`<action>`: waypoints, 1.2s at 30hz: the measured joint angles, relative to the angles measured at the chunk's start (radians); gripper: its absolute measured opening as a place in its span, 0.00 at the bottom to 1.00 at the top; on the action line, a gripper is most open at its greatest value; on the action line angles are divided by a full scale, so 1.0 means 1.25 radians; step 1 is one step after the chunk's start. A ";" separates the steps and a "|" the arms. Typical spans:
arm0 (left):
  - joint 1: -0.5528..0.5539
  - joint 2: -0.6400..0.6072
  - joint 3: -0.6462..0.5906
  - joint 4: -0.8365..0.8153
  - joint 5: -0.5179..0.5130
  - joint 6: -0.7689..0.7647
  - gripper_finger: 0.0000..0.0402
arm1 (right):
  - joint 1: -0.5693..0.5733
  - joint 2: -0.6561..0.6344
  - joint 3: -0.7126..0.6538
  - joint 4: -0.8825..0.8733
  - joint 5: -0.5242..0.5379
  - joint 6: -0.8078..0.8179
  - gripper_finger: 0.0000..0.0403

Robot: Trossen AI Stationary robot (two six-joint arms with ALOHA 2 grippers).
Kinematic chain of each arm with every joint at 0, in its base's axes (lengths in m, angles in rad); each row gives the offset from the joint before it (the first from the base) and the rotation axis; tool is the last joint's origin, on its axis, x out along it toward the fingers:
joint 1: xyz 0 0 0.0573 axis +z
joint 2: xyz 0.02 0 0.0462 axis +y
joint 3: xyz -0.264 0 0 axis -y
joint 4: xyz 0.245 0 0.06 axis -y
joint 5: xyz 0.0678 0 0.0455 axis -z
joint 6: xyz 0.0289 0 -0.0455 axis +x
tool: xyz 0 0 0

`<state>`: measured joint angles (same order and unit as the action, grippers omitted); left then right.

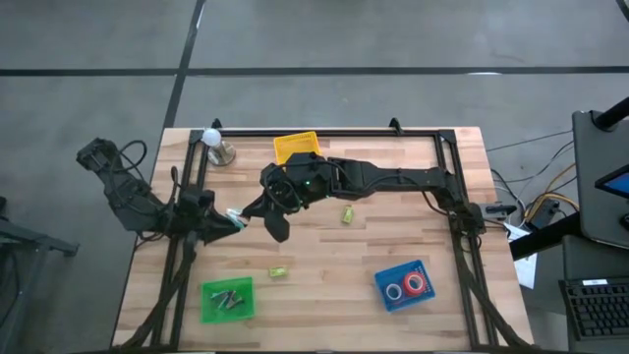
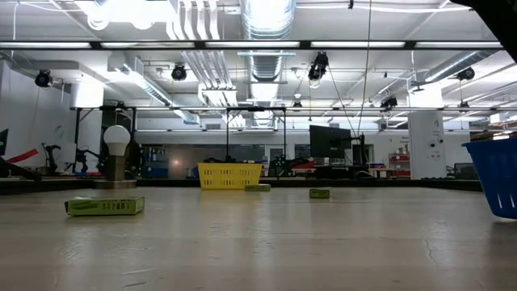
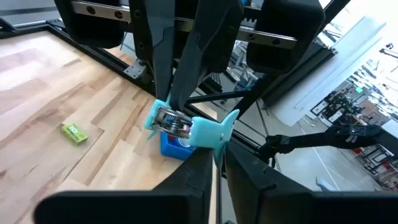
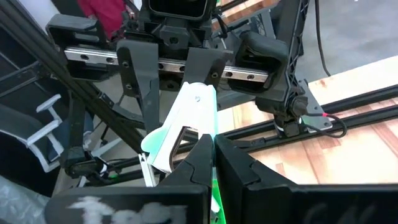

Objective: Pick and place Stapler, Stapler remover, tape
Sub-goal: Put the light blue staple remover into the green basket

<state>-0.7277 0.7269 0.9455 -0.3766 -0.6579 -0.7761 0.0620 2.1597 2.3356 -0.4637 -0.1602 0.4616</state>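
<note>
A small teal stapler (image 1: pixel 237 216) remover with a metal middle hangs in the air over the table's left part, held between both grippers. My left gripper (image 1: pixel 224 219) (image 3: pixel 219 155) comes at it from the table's left. My right gripper (image 1: pixel 257 208) (image 4: pixel 214 149) reaches from the right, and both are shut on it. The tape rolls (image 1: pixel 406 286), a red one and a whitish one, lie in a blue tray (image 1: pixel 385 298) near the right front. Dark metal pieces (image 1: pixel 229 300) lie in a green tray (image 1: pixel 208 307). The low view shows neither gripper. My left gripper pinches the stapler remover's finned teal end (image 3: pixel 216 138) between its two fingers, coming roughly level from the table's left. The stapler remover is lifted clear of the table. My right gripper pinches the stapler remover's other end (image 3: pixel 163 117) (image 4: pixel 186 134) between its two fingers. It comes from the table's right, slanting down. The stapler remover spans the gap between the two grippers, clear of the table.
A yellow basket (image 1: pixel 296 147) and a light bulb on a stand (image 1: pixel 216 146) sit at the far edge. Three small green objects (image 1: pixel 347 213) (image 1: pixel 277 271) lie on the wood. A black frame (image 1: pixel 324 132) rails the table's far and side edges.
</note>
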 joint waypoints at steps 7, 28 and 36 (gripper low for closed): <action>0.001 0.001 0.000 0.000 -0.006 0.004 0.02 | 0.005 0.000 0.000 0.008 0.005 -0.020 0.02; -0.001 -0.012 -0.001 -0.209 0.337 -0.193 0.00 | -0.006 -0.004 0.000 -0.119 0.008 -0.081 0.47; -0.002 0.098 -0.044 -0.341 0.633 -0.374 0.00 | -0.026 -0.002 0.000 -0.234 0.029 -0.104 0.52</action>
<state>-0.7297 0.8490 0.8907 -0.8027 0.1339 -1.2430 0.0296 2.1566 2.3352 -0.7562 -0.1241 0.3312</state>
